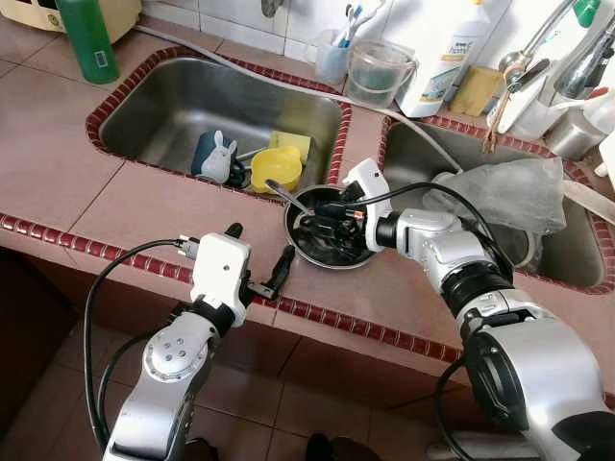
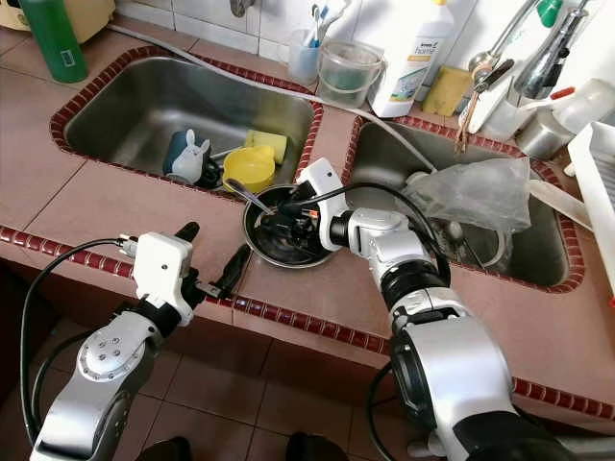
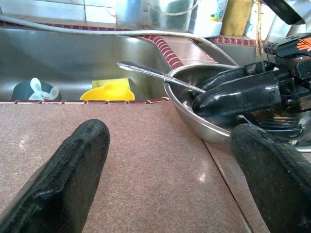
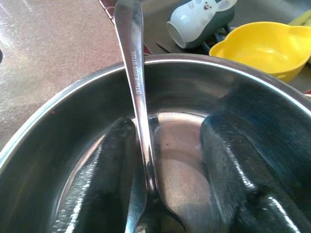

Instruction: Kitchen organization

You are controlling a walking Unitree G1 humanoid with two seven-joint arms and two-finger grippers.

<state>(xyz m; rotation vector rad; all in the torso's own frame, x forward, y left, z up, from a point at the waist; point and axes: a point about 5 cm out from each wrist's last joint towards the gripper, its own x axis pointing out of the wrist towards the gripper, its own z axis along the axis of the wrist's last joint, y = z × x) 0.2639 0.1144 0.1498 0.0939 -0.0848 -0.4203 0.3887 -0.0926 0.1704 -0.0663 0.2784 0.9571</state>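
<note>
Right wrist view is the clearest one here: the right gripper [image 4: 160, 194] is down inside the shiny round steel bowl [image 4: 58, 111], fingers spread apart, with the stainless steel spoon [image 4: 138, 102] lying between them. One finger [image 4: 102, 184] sits right against the spoon's neck, the other is a bit off to the side, so nothing is pinched. The spoon's handle leans out over the bowl's rim, pointing toward the left sink basin [image 1: 173, 106].

The bowl sits on the reddish-brown speckled tabletop [image 1: 125, 206], just beside the front corner of that basin, on the strip between the two basins. Inside the basin, close to the bowl, there's a yellow plastic bowl [image 1: 275, 166], a dark mug with a white rabbit figure [image 1: 215, 156] and a yellow sponge [image 1: 292, 144].

The left gripper [image 1: 258, 261] hovers over the tabletop's front edge, near the bowl on the side away from the basin, fingers wide apart and holding nothing. In its wrist view the steel bowl shows past its two black fingers [image 3: 63, 179].

On the far side of the bowl, the right sink basin [image 1: 577, 259] has a crumpled clear plastic bag [image 1: 500, 192] in it. Behind both basins by the wall: a green bottle [image 1: 86, 38], a clear plastic cup [image 1: 380, 72] and a white detergent bottle [image 1: 447, 58].
</note>
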